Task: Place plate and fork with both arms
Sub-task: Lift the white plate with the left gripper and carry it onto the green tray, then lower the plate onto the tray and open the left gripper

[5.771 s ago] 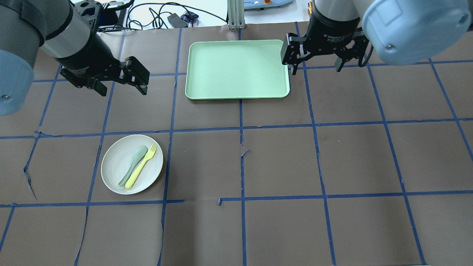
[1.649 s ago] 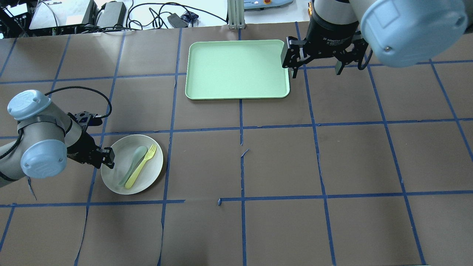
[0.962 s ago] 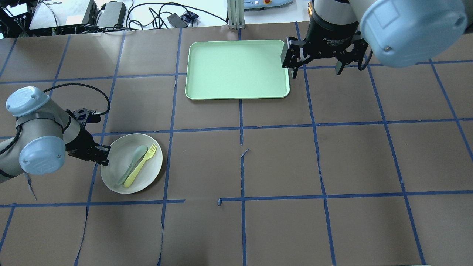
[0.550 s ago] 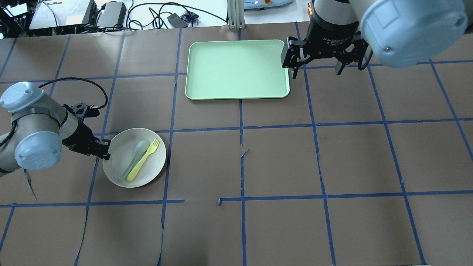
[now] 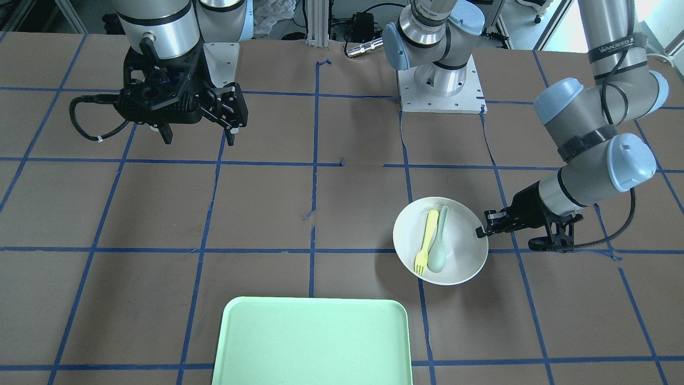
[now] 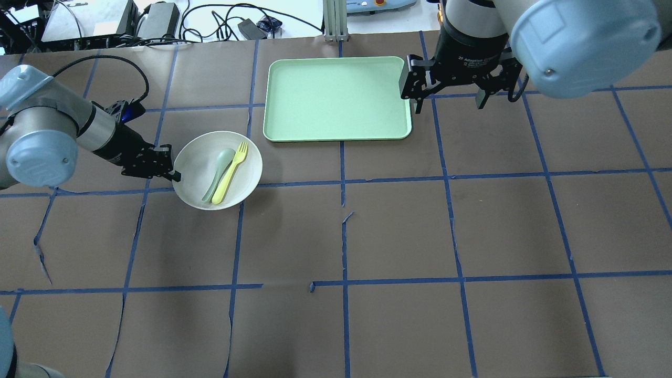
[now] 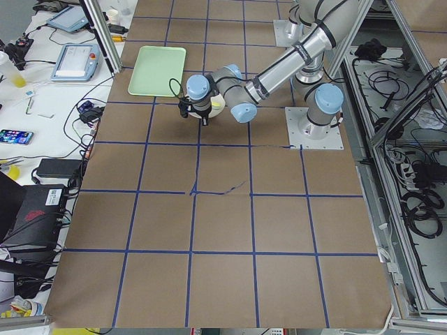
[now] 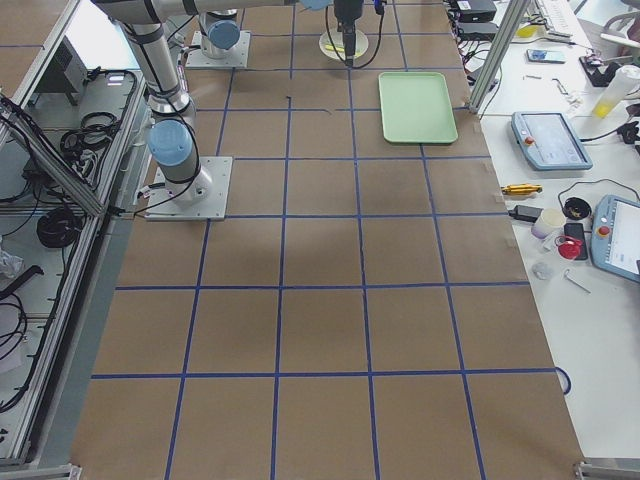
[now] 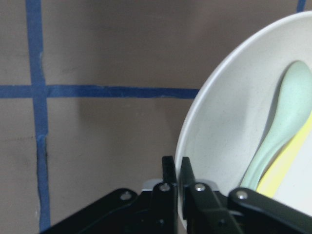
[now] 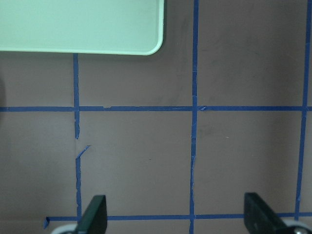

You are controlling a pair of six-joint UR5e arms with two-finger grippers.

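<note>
The round white plate (image 6: 245, 157) hangs a little above the table, left of the tray. The yellow fork (image 6: 231, 170) lies on it beside a pale green spoon (image 6: 218, 167). My left gripper (image 6: 176, 176) is shut on the plate's left rim. The left wrist view shows its fingers (image 9: 169, 171) pinching the plate's rim (image 9: 214, 122), with the spoon (image 9: 278, 131) and fork (image 9: 287, 168) behind. In the front view the plate (image 5: 465, 240), the fork (image 5: 426, 241) and the left gripper (image 5: 481, 231) show too. My right gripper (image 6: 449, 105) is open and empty, off the tray's right edge.
The light green tray (image 6: 336, 97) lies flat at the far middle of the table, and also shows in the front view (image 5: 312, 342) and the right wrist view (image 10: 78, 24). Cables and boxes lie beyond the table's far edge. Blue tape lines grid the brown table.
My left gripper came down, shut on the plate's left rim, lifted it and carried it forward and right toward the tray, fork and spoon still on it. The right arm has barely moved.
</note>
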